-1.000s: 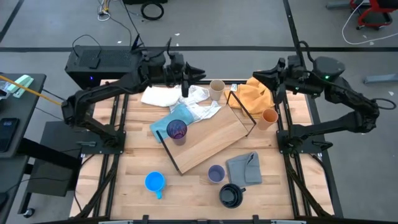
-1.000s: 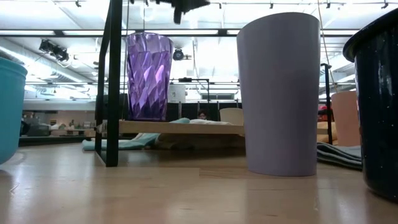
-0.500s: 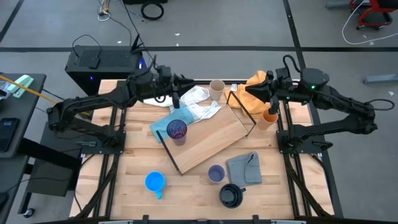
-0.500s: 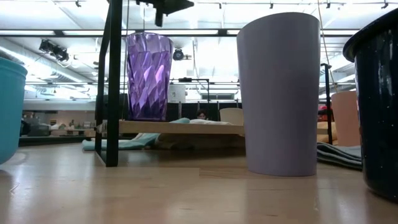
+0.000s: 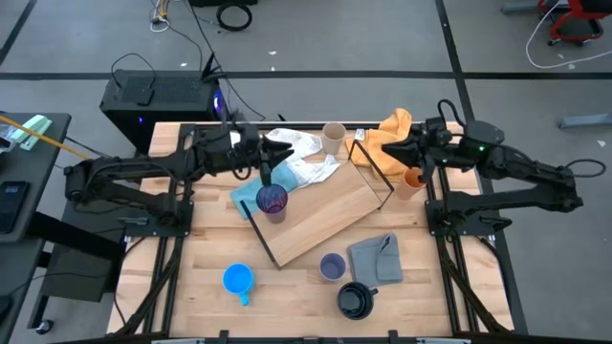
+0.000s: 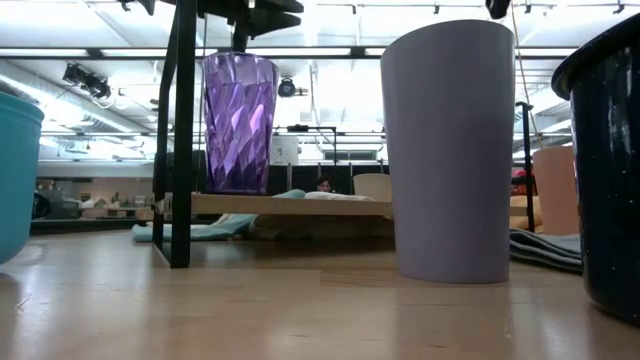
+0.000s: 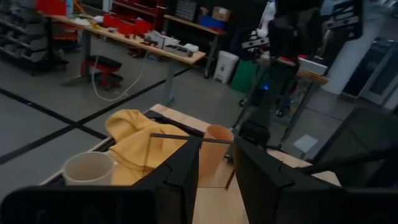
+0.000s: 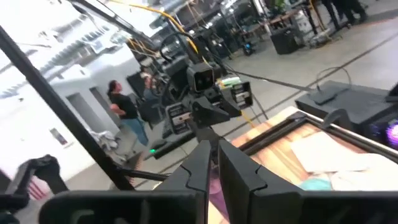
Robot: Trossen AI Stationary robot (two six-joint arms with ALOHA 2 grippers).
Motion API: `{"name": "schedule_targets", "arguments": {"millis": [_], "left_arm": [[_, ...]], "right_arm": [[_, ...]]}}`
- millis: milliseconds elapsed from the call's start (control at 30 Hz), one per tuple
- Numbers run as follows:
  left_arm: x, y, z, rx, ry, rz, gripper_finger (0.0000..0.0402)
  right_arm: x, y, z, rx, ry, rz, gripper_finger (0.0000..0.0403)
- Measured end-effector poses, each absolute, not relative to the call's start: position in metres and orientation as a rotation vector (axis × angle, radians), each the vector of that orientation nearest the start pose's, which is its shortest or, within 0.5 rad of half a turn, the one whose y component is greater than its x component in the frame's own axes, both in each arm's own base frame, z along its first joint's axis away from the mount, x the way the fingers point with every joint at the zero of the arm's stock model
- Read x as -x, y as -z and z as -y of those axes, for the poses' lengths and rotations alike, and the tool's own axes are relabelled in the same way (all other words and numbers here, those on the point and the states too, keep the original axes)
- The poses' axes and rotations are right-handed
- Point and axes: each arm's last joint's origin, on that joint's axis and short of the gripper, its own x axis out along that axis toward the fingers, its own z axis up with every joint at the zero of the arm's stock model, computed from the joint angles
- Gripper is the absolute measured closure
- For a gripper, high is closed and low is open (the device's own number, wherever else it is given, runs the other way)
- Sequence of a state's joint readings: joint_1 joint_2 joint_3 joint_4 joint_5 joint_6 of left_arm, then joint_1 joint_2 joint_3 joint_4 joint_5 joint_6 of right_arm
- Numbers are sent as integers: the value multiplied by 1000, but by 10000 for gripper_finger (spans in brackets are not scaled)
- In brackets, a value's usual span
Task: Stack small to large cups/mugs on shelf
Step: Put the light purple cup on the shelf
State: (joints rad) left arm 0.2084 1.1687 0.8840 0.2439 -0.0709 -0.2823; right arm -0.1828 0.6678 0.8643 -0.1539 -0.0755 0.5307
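Observation:
The dark purple tumbler stands upright on the left end of the light-wood shelf; it also shows in the low view. The beige cup stands at the far edge. The orange cup stands right of the shelf. The bright blue mug, the lavender cup and the black mug stand near the front edge. My left gripper hovers open just beyond the tumbler. My right gripper hovers shut beside the orange cup.
An orange cloth lies at the far right, white and teal cloths at the far left, and a grey cloth square beside the lavender cup. The shelf's black rods rise at its right end.
My left gripper has drawn back toward the table's left and near side and come down close over the tumbler. My right gripper has come down and toward the near edge, next to the orange cup. No cup has moved.

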Motion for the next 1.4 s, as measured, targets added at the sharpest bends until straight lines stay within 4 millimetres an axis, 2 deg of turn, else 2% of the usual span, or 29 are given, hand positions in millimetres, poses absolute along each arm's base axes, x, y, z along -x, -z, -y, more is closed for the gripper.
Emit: {"name": "schedule_targets", "arguments": {"millis": [667,1233,1400], "left_arm": [[-260,-332,-53,265,-272,20,294],[-260,-332,-53,266,-272,22,294],[-260,-332,-53,267,-272,23,294]], "right_arm": [[-145,-338,24,-584,116,28,365],[-145,-341,23,-596,74,56,365],[-149,-345,17,-584,-32,61,365]]}}
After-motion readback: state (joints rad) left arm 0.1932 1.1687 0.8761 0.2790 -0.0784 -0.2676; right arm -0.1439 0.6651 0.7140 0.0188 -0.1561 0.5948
